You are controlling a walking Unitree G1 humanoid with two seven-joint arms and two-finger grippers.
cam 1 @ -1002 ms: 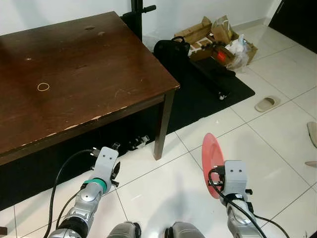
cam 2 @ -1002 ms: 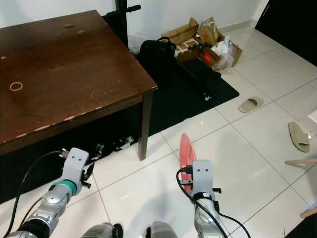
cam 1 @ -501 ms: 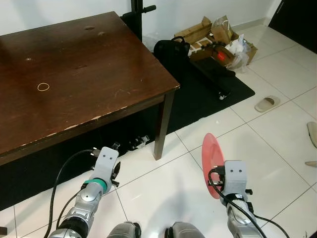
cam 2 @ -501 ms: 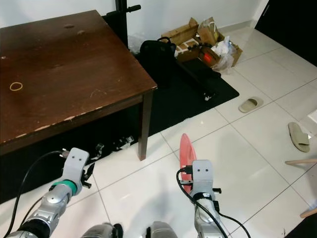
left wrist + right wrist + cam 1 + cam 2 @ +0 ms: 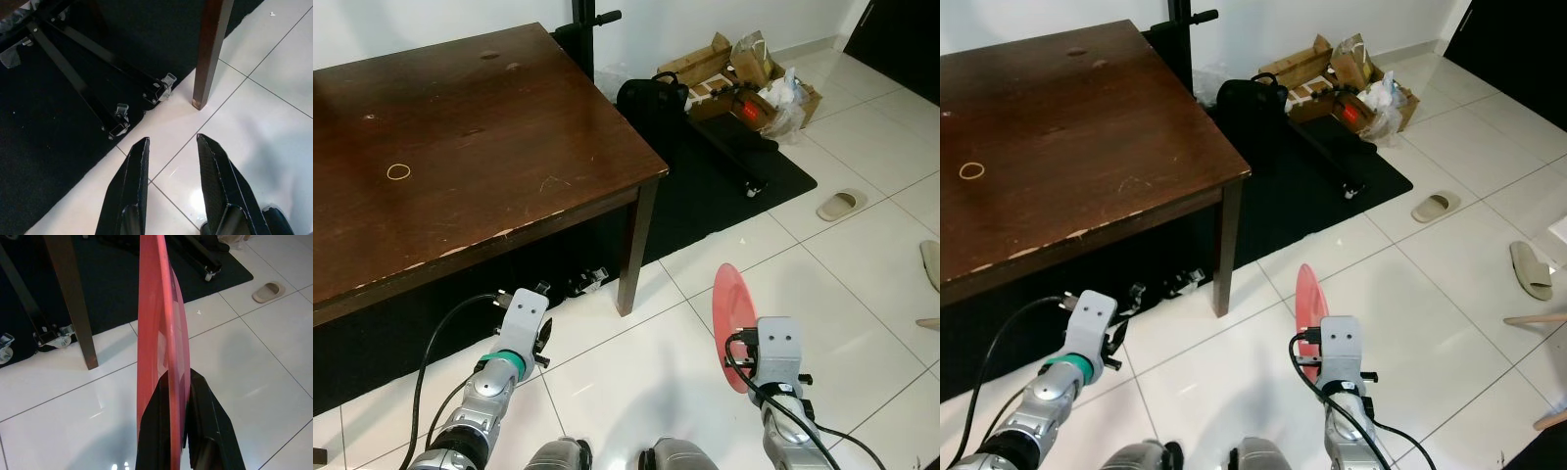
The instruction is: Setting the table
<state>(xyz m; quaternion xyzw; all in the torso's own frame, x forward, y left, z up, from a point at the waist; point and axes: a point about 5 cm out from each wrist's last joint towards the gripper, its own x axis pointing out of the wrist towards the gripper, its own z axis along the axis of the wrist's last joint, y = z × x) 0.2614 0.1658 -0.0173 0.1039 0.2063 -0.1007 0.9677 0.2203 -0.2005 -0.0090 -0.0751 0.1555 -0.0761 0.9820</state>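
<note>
Low at the frame's right, a red plate (image 5: 732, 323) is pinched edge-on by the right claw (image 5: 173, 396); the left claw (image 5: 171, 161) is parted, empty. Tilted, it could be knocked against the desk (image 5: 460, 147) edge.

Bright, even indoor light; frames sharp, no motion blur. Specular glare on glossy floor tiles (image 5: 274, 142). Deep shadow under the bench (image 5: 460, 157). Mild wide-angle stretch at edges.

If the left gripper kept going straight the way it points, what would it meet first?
Probably the white floor tile just ahead of the open left gripper; the table leg stands further on, depth unclear.
</note>
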